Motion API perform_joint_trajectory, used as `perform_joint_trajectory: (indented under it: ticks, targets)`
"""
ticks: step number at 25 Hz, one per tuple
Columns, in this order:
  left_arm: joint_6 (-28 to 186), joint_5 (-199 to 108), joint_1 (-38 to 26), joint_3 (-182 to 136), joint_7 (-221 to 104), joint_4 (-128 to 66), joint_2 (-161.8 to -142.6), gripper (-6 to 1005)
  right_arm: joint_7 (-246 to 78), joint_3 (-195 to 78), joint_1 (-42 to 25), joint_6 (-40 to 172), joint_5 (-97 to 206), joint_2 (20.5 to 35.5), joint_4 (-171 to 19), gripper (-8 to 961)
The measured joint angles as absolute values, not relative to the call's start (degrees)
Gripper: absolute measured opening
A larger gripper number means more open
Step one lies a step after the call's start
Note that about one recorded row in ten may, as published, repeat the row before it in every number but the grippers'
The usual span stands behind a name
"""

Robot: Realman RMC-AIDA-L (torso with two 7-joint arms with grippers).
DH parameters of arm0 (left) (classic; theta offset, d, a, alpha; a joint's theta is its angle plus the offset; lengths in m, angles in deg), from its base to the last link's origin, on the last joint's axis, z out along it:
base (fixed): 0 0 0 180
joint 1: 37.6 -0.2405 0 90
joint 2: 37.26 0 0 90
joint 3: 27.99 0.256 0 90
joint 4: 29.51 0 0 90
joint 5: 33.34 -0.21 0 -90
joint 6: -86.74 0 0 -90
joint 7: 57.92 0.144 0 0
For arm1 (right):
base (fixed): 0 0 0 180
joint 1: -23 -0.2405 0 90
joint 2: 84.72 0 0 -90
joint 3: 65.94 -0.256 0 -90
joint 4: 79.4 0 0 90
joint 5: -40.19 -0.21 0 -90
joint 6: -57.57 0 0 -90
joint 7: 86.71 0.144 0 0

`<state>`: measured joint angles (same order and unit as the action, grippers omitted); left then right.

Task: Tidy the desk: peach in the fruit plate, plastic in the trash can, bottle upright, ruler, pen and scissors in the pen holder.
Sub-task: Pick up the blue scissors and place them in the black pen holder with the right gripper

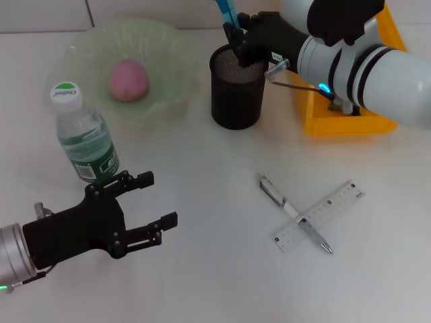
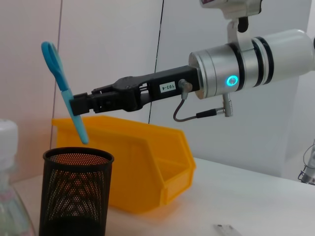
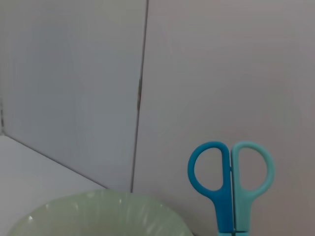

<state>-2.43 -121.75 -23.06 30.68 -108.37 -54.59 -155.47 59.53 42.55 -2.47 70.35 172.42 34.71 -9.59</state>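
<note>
Right gripper (image 1: pixel 237 37) clamped on the blue scissors (image 2: pixel 63 89), handles up, blade end hanging tilted just above the rim of the black mesh pen holder (image 1: pixel 236 87). Not yet inside the cup. Judged risk: tip sitting close over the near rim rather than the centre, so a straight drop may catch the mesh edge, tip the light holder or bounce the scissors onto the table. Tilt adds to that; releasing too high would worsen it.

Left gripper (image 1: pixel 135 210) spread open, low over the table just beside the upright water bottle (image 1: pixel 82 133); any sideways swing may knock it over.

Peach (image 1: pixel 128 79) already in the green fruit plate (image 1: pixel 168 50). Pen (image 1: pixel 294 212) and clear ruler (image 1: pixel 319 215) crossed on the table, well apart from the holder, still to collect. Yellow bin (image 1: pixel 347 124) behind the right arm.
</note>
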Motion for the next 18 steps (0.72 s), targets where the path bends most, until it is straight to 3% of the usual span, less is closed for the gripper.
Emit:
perform_joint_trajectory:
  ticks: [11,16,18]
  targets:
    - [-2.85,-121.75,-23.44,30.81,-108.37,-54.65,-155.47,832,59.64,43.33,-1.22,71.67,172.26,34.89,-9.04,233]
    - [-2.99,-121.75,-23.31,30.81,-108.37,-54.65,-155.48,832,59.6,42.66,0.94,75.27,172.35,34.88,-4.67,421]
    - [-3.05,-121.75,-23.29,30.69,-108.37,-54.65,-155.48,832,59.6,42.2,2.05,77.69,172.37,34.88,-2.2,421]
